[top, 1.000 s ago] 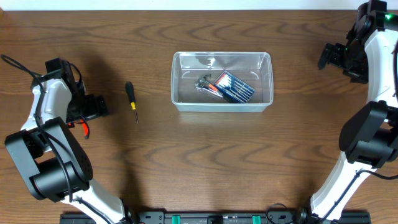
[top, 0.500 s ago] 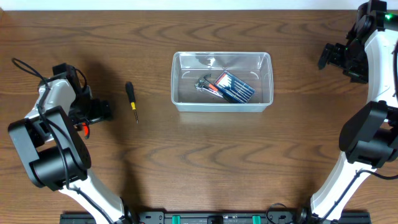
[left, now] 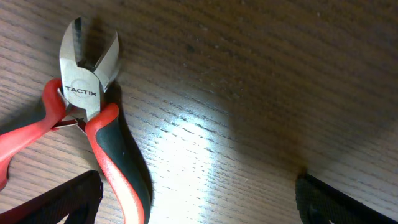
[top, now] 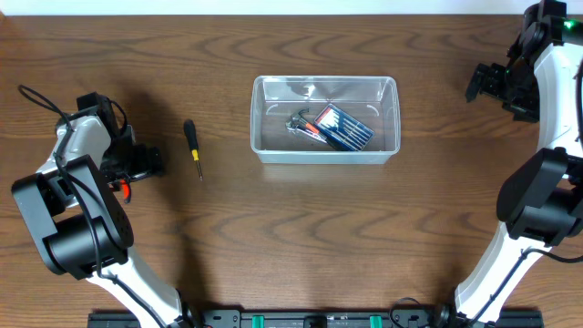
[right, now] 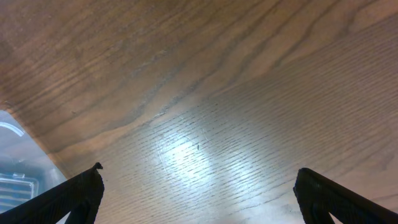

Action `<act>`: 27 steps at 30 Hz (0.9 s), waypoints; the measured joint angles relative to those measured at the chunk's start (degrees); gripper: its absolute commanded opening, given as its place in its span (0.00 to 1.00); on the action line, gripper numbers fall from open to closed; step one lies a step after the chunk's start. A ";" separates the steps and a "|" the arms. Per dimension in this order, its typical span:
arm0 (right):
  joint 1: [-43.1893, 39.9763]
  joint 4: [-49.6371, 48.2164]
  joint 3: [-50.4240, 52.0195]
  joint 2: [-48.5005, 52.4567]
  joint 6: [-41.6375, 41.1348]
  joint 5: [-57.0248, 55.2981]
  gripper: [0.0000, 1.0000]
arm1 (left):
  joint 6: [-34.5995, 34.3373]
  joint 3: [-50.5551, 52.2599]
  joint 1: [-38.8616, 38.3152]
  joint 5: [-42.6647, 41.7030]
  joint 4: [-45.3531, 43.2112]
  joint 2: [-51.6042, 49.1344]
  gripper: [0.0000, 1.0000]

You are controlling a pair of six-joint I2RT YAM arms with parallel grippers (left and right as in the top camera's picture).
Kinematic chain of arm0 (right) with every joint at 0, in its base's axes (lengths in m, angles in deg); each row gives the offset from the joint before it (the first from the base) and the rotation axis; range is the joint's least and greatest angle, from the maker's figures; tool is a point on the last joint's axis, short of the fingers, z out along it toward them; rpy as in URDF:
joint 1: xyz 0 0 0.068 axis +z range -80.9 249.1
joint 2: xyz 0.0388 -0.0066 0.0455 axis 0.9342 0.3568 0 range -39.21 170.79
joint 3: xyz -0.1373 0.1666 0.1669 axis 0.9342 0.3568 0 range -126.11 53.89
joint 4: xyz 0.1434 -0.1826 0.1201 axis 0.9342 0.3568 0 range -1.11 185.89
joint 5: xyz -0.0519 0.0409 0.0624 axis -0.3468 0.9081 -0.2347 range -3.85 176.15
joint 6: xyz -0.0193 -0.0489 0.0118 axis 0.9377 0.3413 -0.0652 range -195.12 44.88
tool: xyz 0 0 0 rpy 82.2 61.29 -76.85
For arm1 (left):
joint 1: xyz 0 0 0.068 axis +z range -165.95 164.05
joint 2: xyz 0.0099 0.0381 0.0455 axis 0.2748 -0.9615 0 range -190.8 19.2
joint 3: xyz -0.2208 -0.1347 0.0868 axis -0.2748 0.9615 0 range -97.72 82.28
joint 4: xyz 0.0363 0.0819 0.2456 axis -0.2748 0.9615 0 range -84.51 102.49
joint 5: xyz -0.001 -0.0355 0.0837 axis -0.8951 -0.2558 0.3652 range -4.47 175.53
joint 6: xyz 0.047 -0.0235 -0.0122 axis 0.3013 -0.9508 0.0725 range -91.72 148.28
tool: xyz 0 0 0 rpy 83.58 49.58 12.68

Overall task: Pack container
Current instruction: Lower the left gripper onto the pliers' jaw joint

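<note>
Tabletop (top: 301, 241) of dark wood grain lies under both my arms. The container (top: 324, 158), a clear plastic bin with rounded corners, sits near the middle of it, a little toward 12 o'clock, its long side running from 9 to 3.

My right gripper (top: 475, 87) hangs over bare wood at about 3 o'clock from the bin, well apart from it. Its fingers are spread wide with nothing between them, and in its own camera a corner of the bin shows at 8 o'clock. My left gripper (top: 150, 161) is far out at 9 o'clock from the bin. It too is spread wide, with one handle of a pair of cutters between the fingertips.

Inside the bin a blue-and-black case (top: 346, 128) lies slanted, and a tool with a silvery head (top: 298, 122) lies against it on its 9 o'clock side.

A screwdriver (top: 192, 148) with a black and yellow handle lies on the table between the bin and my left gripper, pointing toward 6.

Red-and-black-handled cutters (left: 87, 102) lie flat at 10 o'clock in my left wrist camera, blades slightly apart and aimed at 12. Their handles run down beside my left finger; I cannot tell whether they touch.
</note>
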 measured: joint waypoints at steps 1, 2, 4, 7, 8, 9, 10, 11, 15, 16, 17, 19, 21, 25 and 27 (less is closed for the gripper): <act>0.00 0.00 0.00 0.00 0.00 0.02 0.99 | 0.00 0.00 0.00 0.00 0.00 0.00 0.98; 0.00 0.00 0.00 0.00 0.00 0.02 0.99 | -0.02 0.00 0.00 0.00 0.00 0.00 0.98; 0.00 0.00 0.00 0.00 0.00 0.00 0.99 | -0.02 0.00 0.00 0.00 0.00 0.00 0.98; 0.00 0.00 0.00 0.00 0.00 0.00 0.99 | -0.04 0.00 0.00 0.00 0.00 0.00 0.99; 0.00 0.00 0.00 0.00 0.00 0.00 0.99 | -0.07 0.00 0.00 0.00 0.00 0.00 0.99; 0.00 0.00 0.00 0.00 0.00 0.00 0.99 | -0.20 0.00 0.00 0.00 0.00 0.00 0.99; 0.00 0.00 0.00 0.00 0.00 0.00 0.99 | -0.33 0.00 0.00 -0.02 -0.02 0.00 1.00; 0.00 0.00 0.00 0.00 0.00 0.00 0.99 | -0.48 0.00 0.00 0.00 -0.09 0.00 0.97; 0.00 0.00 0.00 0.00 0.00 0.02 0.99 | -1.66 0.00 0.00 -0.26 -0.50 0.00 0.86; 0.00 0.00 0.00 0.00 0.00 0.00 0.99 | -1.86 0.00 -0.02 -0.26 -0.83 0.00 0.86; 0.00 0.00 0.00 0.00 0.00 0.02 0.99 | -2.03 0.00 0.00 -0.24 -1.07 0.00 0.86; 0.00 0.00 0.00 0.00 0.00 0.02 0.99 | -2.36 0.00 0.00 -0.22 -1.46 0.00 0.86; 0.00 0.00 0.00 0.00 0.00 0.00 0.99 | -2.56 0.00 0.00 -0.22 -1.68 0.00 0.86; 0.00 0.00 0.00 0.00 0.00 0.00 0.99 | -2.58 0.00 0.00 -0.22 -2.08 0.00 0.86; 0.00 0.00 0.00 0.00 0.00 0.00 0.99 | -2.64 0.00 0.00 -0.20 -2.38 0.00 0.86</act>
